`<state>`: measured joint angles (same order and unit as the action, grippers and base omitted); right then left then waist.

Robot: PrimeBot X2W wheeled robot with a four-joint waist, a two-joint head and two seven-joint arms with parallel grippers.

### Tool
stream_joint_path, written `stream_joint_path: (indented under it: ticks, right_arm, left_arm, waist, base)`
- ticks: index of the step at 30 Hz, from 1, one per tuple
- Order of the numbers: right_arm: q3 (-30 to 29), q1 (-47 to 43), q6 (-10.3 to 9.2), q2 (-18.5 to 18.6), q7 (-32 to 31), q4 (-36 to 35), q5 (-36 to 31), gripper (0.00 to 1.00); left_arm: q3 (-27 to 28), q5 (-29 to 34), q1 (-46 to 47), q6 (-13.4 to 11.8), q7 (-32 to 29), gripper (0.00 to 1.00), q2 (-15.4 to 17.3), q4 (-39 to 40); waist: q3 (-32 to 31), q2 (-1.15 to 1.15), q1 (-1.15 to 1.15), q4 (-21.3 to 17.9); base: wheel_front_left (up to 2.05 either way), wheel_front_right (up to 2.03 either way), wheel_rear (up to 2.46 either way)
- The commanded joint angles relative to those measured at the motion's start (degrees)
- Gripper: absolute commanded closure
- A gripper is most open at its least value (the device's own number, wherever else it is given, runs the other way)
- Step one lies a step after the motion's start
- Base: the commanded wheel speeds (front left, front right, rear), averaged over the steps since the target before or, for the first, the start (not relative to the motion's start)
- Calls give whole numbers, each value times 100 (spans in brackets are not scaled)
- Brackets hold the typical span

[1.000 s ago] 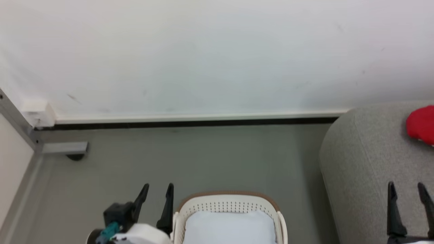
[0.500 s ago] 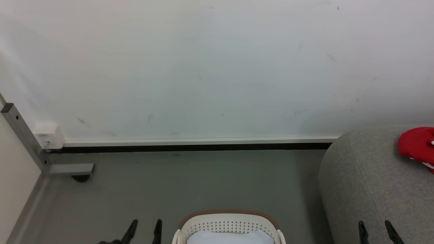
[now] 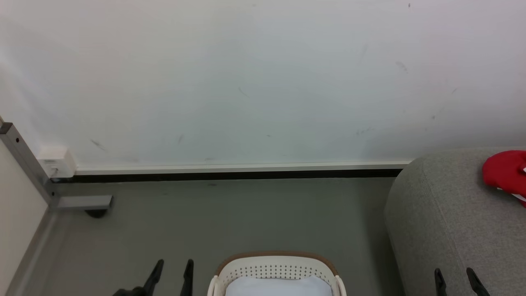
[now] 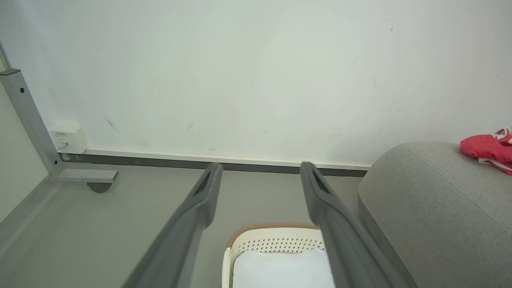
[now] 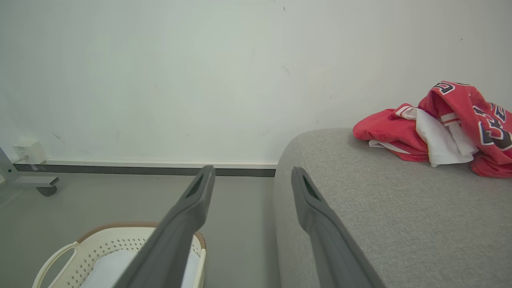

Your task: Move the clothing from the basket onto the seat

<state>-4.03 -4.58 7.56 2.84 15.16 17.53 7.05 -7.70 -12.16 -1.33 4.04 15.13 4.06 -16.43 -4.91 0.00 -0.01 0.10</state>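
My left fingers (image 4: 200, 204) and right fingers (image 5: 316, 212) are spread wide, holding nothing. The clothing (image 5: 384, 128) lies on the seat (image 5: 380, 208), beyond my right fingers (job looks done, I think). Next: just rest.

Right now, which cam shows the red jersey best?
Right wrist view: the red jersey lies crumpled on the sofa, white lining and lettering visible. Head view crops it at the right edge; left wrist view has a small far piece.
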Motion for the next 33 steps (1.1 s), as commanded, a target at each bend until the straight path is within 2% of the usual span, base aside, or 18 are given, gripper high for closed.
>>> stream_joint_path:
  ticks: [1,15,16,20,33]
  right_arm:
    - [8,88,-15,11,-2,17,-32,0]
    - [201,259,-15,11,-2,109,-51,0]
    - [203,210,0,0,0,101,-36,100]
    - [187,125,1,-39,-23,262,8,100]
    - [99,312,-1,-28,-407,156,1497,100]
  left_arm:
    - [42,39,26,28,2,0,-25,6]
    - [224,137,162,170,2,0,-104,-88]
    - [210,134,126,167,0,100,-115,-80]
    - [189,93,27,175,-21,100,-142,-260]
    - [417,-1322,172,205,-406,100,-136,-176]
  waist:
    - [18,0,1,6]
    - [127,0,1,27]
    - [127,0,1,27]
    - [129,0,1,27]
    - [169,0,1,23]
  base:
    - [0,0,0]
    - [0,0,0]
    - [0,0,0]
    - [0,0,0]
    - [0,0,0]
